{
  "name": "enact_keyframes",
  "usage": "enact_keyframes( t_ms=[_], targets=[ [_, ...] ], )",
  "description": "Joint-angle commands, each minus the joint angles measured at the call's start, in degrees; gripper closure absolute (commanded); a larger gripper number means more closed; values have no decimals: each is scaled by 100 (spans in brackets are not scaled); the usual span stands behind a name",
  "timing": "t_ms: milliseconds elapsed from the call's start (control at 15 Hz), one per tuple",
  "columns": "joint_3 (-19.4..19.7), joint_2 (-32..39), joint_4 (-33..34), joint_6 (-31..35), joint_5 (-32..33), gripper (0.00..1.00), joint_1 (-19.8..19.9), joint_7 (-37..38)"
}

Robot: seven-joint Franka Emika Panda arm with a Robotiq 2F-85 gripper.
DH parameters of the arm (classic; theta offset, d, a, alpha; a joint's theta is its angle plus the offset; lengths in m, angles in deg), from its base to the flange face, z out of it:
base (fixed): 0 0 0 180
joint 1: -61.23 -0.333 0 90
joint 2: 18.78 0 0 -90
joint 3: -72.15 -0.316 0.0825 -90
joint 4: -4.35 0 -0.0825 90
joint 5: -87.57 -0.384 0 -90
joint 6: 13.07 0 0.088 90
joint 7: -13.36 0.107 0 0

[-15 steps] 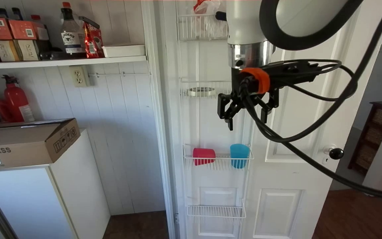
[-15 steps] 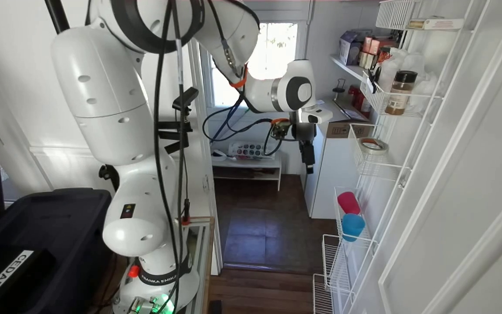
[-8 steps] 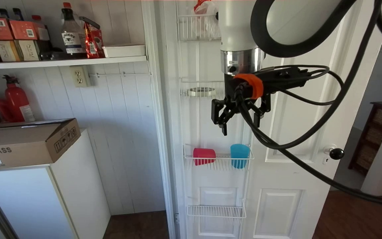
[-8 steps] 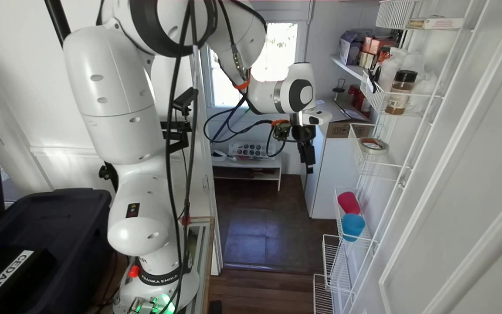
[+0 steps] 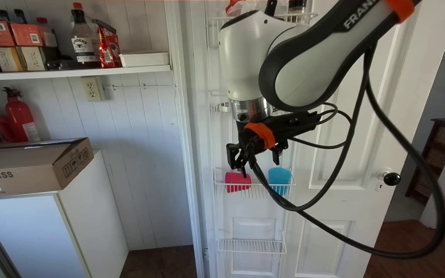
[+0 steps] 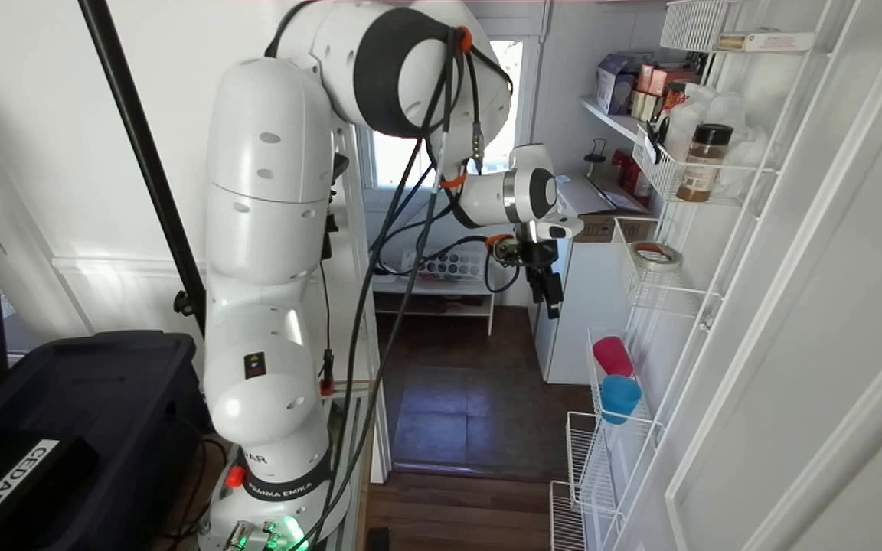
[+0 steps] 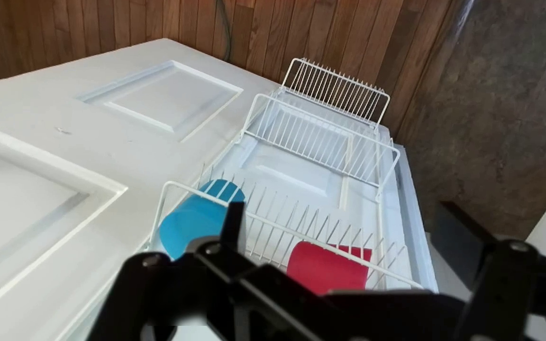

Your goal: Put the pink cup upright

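Note:
The pink cup [image 5: 233, 178] lies on its side on a white wire shelf [image 7: 292, 232] fixed to the door. It also shows in an exterior view [image 6: 612, 356] and in the wrist view [image 7: 320, 270], where the gripper body hides its near part. Its open end is not clearly visible. The light-blue cup [image 6: 620, 395] stands beside it on the same shelf. My gripper [image 7: 344, 213] is open and empty, its fingers wide apart. In an exterior view the gripper [image 5: 260, 169] overlaps the pink cup's top edge; another exterior view shows it [image 6: 552, 310] above and clear of the shelf.
A tape roll [image 6: 655, 256] sits in the wire basket above the cups. A lower wire shelf [image 5: 252, 246] hangs below. A door knob [image 5: 391, 178] sticks out. A cardboard box [image 5: 72, 162] rests on a white cabinet. Loose cables hang from the arm.
My gripper has moved down and toward the pink cup's side in an exterior view, staying open. The arm's upper links have swung forward. Both cups have not moved.

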Motion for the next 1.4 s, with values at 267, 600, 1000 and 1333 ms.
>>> enact_keyframes(
  t_ms=[267,600,1000,1333],
  targets=[
    [799,1425,1518,-471,673,0,-1067,971],
    [867,1441,1415,-310,454,0,-1080,711],
    [1053,1640,1550,-345,702,0,-1197,952],
    [1462,1848,1721,-339,1463,0,-1502,1817]
  ],
)
